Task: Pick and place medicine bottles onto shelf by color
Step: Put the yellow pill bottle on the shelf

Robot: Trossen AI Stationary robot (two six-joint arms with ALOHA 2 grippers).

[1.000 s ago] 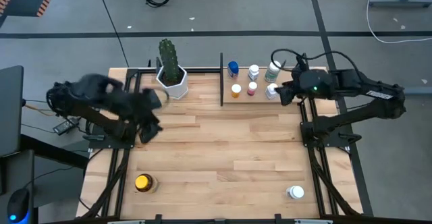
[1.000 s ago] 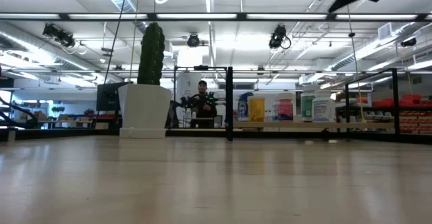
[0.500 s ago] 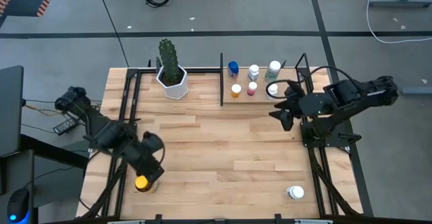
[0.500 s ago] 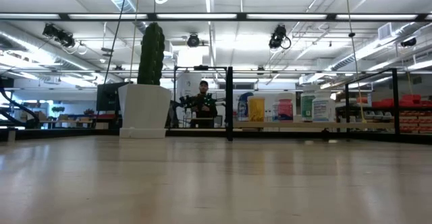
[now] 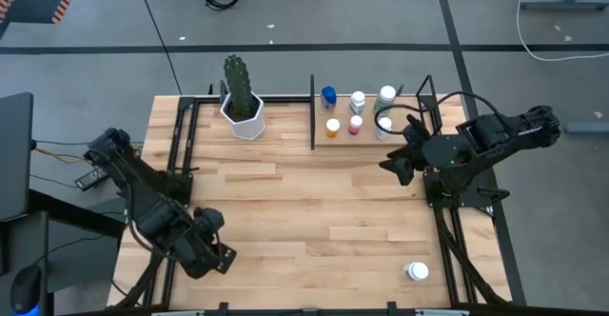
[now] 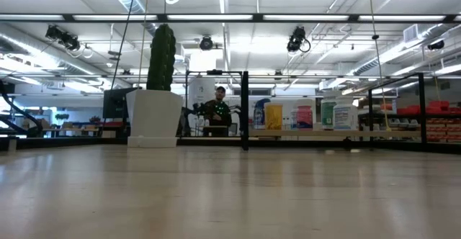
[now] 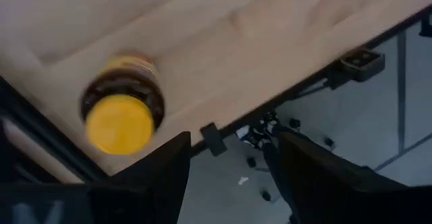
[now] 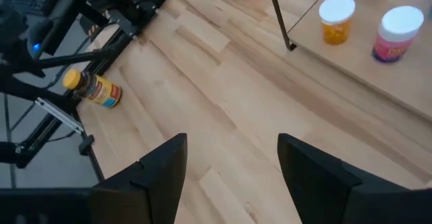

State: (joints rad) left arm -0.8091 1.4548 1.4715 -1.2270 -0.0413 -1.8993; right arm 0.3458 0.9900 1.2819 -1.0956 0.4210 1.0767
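A yellow-capped amber bottle (image 7: 121, 113) rests on the tabletop near the front left corner. My left gripper (image 7: 229, 177) hangs open above it, and the bottle lies beside one finger, not between the two. In the high view that gripper (image 5: 211, 249) hides the bottle. The right wrist view shows the same bottle (image 8: 94, 88) farther off. Several bottles stand on the shelf (image 5: 366, 137) at the far side, among them blue (image 5: 328, 95), orange (image 5: 332, 126) and pink (image 5: 355, 124). A white bottle (image 5: 416, 271) sits near the front right. My right gripper (image 5: 395, 164) is open, just in front of the shelf.
A cactus in a white pot (image 5: 244, 116) stands at the far left beside the shelf's black post (image 5: 312, 116). Black frame rails run along both table sides (image 5: 176, 192). A person (image 6: 216, 109) shows in the room beyond the table.
My left gripper has swung from beside the cactus pot toward the table's near edge, sunk and rolled, and now hangs over the yellow-capped bottle. My right gripper has drawn back from the shelf toward the near edge.
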